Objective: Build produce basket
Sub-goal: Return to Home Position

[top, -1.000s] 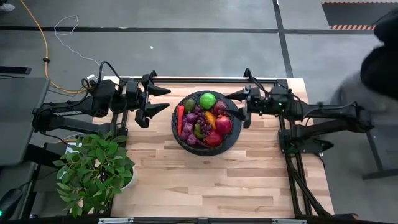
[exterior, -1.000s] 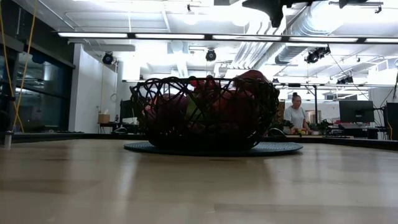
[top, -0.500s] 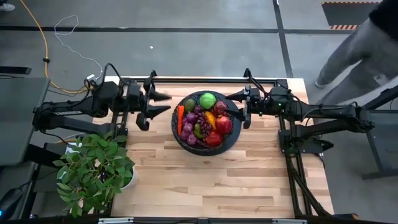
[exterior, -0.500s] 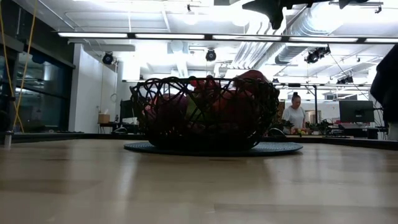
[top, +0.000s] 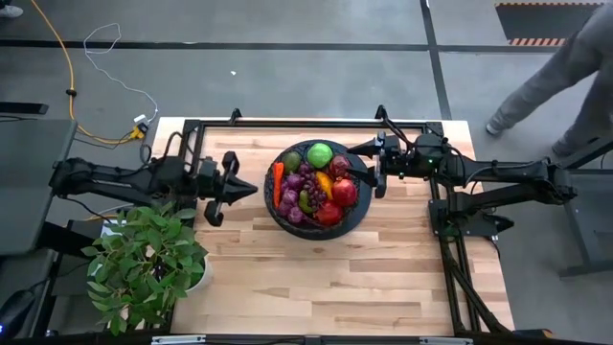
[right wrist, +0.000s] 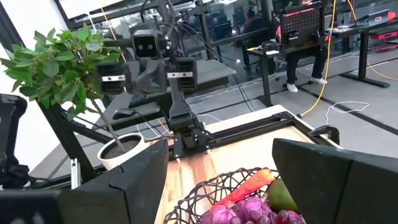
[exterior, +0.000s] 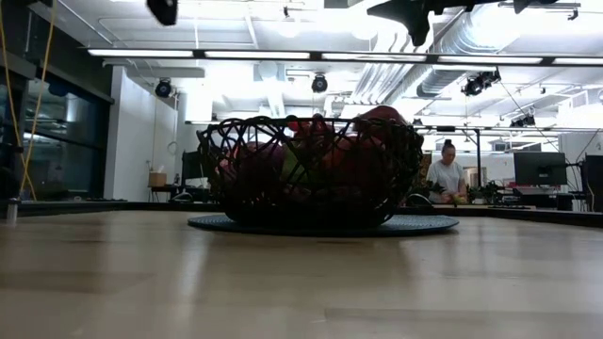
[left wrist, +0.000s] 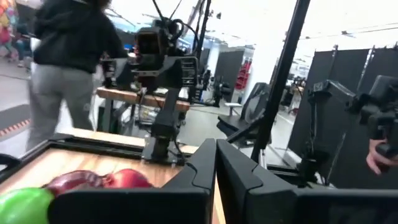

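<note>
Basket was black open weave, and the stuff in it was loud: a bright green round fruit, deep red fruit on the right, purple grapes in the middle, a yellow-orange mango, and a red-orange pepper along the left edge. Table was pale wood in plank stripes, the plant leafy green in a white pot, and the floor plain grey.

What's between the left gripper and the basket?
Only bare wooden table, in the high view. The left gripper, shut, sits clear of the basket.
</note>
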`<act>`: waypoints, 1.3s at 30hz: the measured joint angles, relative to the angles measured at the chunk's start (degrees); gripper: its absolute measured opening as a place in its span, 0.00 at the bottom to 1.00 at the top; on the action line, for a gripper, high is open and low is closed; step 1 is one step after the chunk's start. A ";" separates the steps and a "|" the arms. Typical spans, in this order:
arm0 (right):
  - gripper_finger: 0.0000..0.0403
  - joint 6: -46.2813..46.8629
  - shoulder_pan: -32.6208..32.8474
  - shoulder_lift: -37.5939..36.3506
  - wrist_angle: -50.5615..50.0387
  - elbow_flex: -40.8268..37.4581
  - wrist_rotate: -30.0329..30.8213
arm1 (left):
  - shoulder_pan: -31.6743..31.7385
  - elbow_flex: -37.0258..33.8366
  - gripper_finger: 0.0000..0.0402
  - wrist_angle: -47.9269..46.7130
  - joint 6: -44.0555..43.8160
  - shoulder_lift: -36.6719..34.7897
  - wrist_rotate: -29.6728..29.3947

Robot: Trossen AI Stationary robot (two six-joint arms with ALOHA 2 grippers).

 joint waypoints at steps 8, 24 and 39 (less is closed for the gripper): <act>0.67 3.30 -0.01 0.00 -0.23 0.00 1.91 | 1.54 -5.07 0.00 -12.07 0.39 -16.77 -1.24; 0.67 6.48 -0.02 0.02 -0.92 0.00 3.19 | 1.37 -21.53 0.00 -13.04 -4.99 -39.63 -3.27; 0.67 9.32 -0.02 0.02 -2.67 0.00 3.19 | 1.46 -29.68 0.00 -8.30 -4.81 -39.45 -4.50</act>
